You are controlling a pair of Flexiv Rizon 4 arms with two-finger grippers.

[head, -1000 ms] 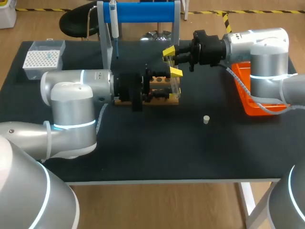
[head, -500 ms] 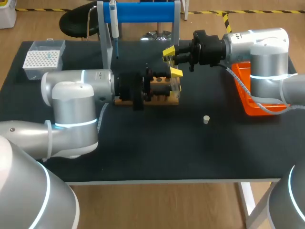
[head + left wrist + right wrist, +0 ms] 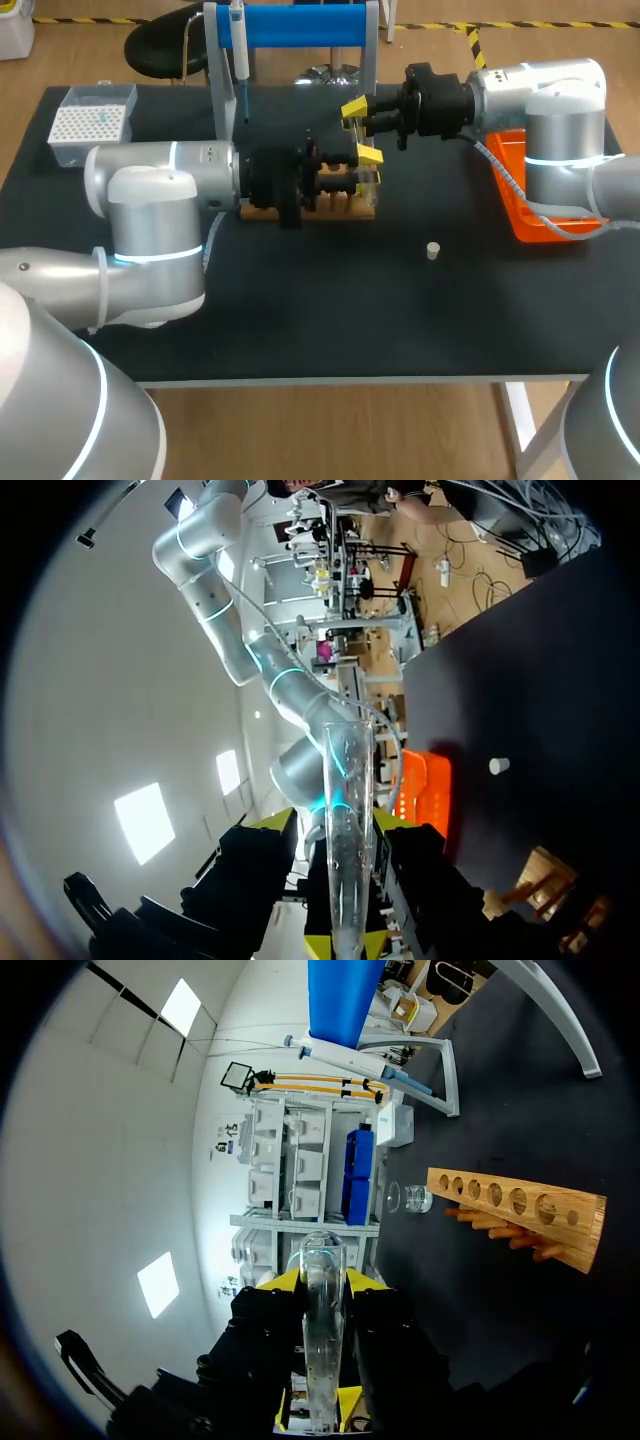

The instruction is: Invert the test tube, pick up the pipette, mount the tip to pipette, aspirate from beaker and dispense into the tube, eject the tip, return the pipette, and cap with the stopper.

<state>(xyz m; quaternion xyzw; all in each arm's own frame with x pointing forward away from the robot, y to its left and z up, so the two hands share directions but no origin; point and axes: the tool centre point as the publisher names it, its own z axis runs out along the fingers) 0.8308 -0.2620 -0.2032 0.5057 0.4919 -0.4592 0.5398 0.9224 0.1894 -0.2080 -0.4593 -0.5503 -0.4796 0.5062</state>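
- In much the same place as a second ago: the left gripper (image 3: 346, 942), pushed out over the wooden rack (image 3: 352, 208) toward the right gripper (image 3: 362, 130). Right arm, stopper and the rest on the desk (image 3: 330, 320) as before.
- Clamped between the right gripper's two yellow-tipped fingers: the test tube (image 3: 322, 1330), clear glass, held in the air above the rack's right end, near the desk's middle. Contents not to be made out.
- In the left wrist view, the test tube again, straight ahead of the left gripper and in line with its middle. Impossible to tell whether gripped there or merely framed.
- Lying crosswise near the desk's middle, toward the far edge: the rack, with a row of round holes along its top.
- Just past one end of the rack in the right wrist view: a clear glass beaker (image 3: 391, 1200). Level inside too small to tell.
- In the desk's far left corner: a tip box (image 3: 92, 125), with a white grid of tips on top.
- At the desk's right edge: an orange bin (image 3: 515, 195), largely covered by the right arm, inside hidden.
- On bare desk between rack and bin, nearer the front edge and well apart from both: the stopper (image 3: 432, 250), small and pale.
- At the desk's far edge: a blue stand (image 3: 300, 25), with the pipette (image 3: 238, 45) hanging upright at its left post.
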